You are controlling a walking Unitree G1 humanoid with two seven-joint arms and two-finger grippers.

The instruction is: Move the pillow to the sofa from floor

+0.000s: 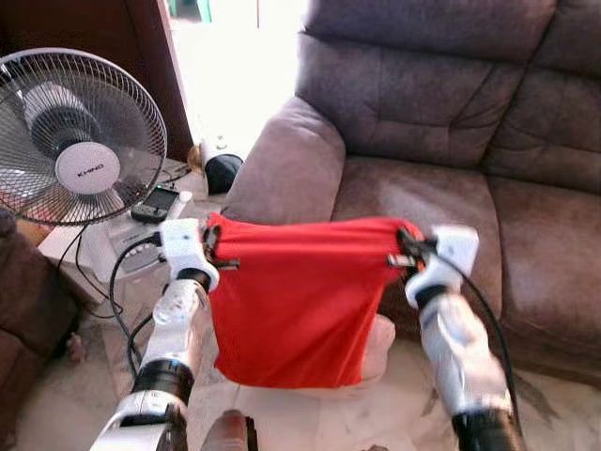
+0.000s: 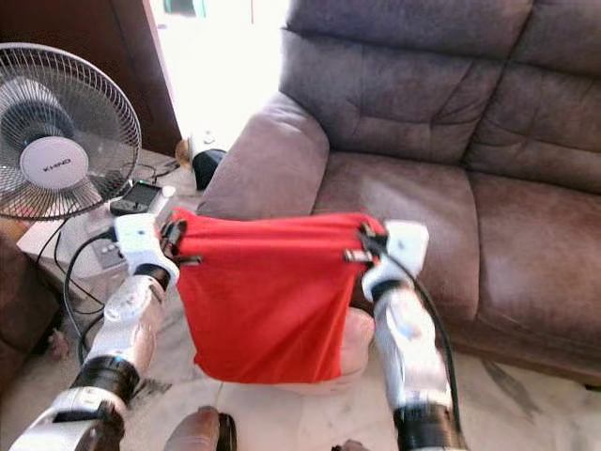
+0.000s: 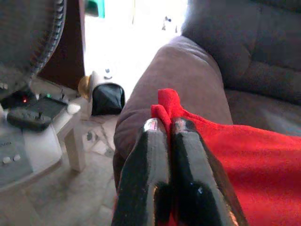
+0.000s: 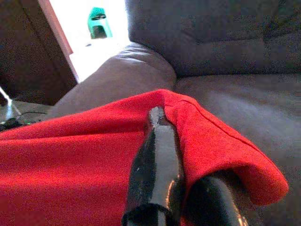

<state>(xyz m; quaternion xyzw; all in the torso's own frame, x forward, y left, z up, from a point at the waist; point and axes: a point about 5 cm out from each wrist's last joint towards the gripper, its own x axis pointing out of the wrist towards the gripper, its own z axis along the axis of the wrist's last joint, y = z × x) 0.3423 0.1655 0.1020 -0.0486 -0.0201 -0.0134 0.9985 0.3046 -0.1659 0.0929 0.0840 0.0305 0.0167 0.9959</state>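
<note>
The pillow wears a red cover and hangs in the air in front of the sofa, stretched between my two grippers. Its white inner cushion bulges out at the lower right. My left gripper is shut on the upper left corner, where both black fingers pinch a fold of red cloth. At the upper right corner my right gripper is shut on the cover, with one finger lying over the cloth and the other under it. The sofa seat lies just beyond the pillow.
A standing fan is at the left, beside a small white table with a remote and trailing cables. The sofa's armrest is behind the pillow's left corner. A dark chair sits at far left. A black object lies on the floor.
</note>
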